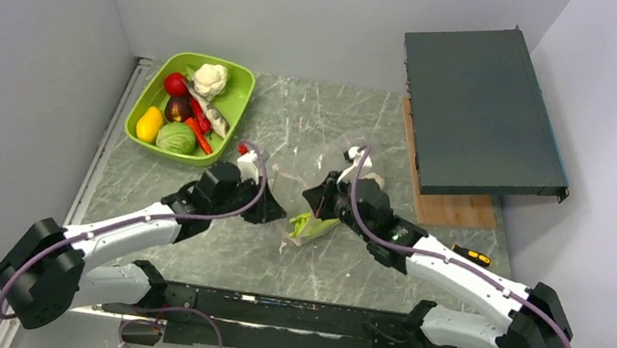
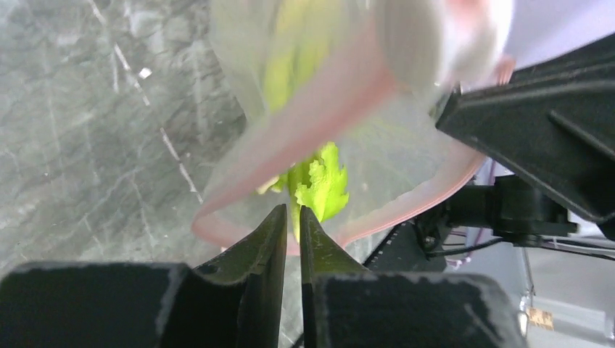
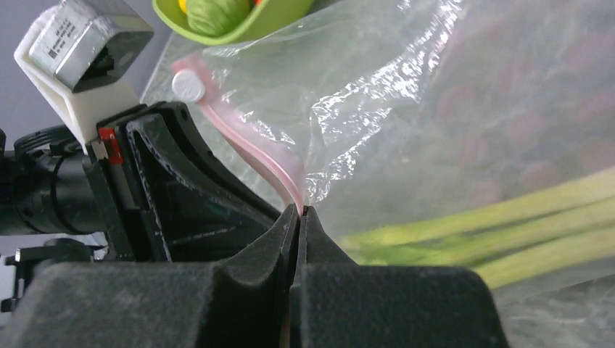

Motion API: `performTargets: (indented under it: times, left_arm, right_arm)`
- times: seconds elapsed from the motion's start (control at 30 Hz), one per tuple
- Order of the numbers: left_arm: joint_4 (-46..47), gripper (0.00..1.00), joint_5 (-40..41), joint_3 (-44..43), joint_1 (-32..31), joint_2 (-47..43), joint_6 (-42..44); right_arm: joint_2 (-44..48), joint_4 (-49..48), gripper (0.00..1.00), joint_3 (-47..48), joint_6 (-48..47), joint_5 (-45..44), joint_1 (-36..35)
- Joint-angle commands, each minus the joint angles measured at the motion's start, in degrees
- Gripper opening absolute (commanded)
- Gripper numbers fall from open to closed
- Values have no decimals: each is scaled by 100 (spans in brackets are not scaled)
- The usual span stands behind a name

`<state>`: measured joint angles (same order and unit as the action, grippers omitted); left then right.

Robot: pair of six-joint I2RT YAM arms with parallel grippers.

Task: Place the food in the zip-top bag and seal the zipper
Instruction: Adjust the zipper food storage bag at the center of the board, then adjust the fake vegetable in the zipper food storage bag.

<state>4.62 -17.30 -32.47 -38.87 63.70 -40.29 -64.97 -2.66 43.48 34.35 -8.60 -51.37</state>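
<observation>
Standing over the grey marbled table (image 1: 210, 252), I see both arms reaching in to meet at its middle, with a clear crinkly plastic zip-top bag (image 3: 435, 109) held up between them. The right gripper (image 3: 299, 212) is clamped fully together on the bag's narrow pale pink press-seal strip (image 3: 246, 148), which runs straight down into its fingertips. The left gripper (image 2: 290, 212) faces it from the other side. Its jaws are drawn in to a thin slit, and the near run of the pink strip crosses behind the tips, not pinched there. Between the two grippers the strip bows out in a loop, so the mouth gapes.

Inside the bag lies a bunch of pale green toy celery stalks (image 3: 493, 225), its frilly leaf end toward the left gripper.

At the far left corner sits a lime-green plastic tray (image 1: 246, 91) holding a white toy cauliflower (image 1: 210, 79), a red toy tomato (image 1: 175, 83), a dark purple toy aubergine (image 1: 178, 107), a yellow toy pepper (image 1: 149, 123) and a green toy cabbage (image 1: 176, 137). A dark grey flat box (image 1: 481, 107) rests on a wooden board (image 1: 447, 209) at the far right.
</observation>
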Motion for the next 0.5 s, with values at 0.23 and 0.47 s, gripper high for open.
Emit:
performTargets:
  times: [0.23, 0.47]
  left_arm:
    - [4826, 25, -490, 1366, -61, 1644, -1089]
    - [7181, 27, -167, 1699, -395, 2504, -1584]
  right_arm:
    - [-178, -1723, 0, -841, 740, -459, -433]
    - [-40, -2085, 0, -1143, 964, -730, -535]
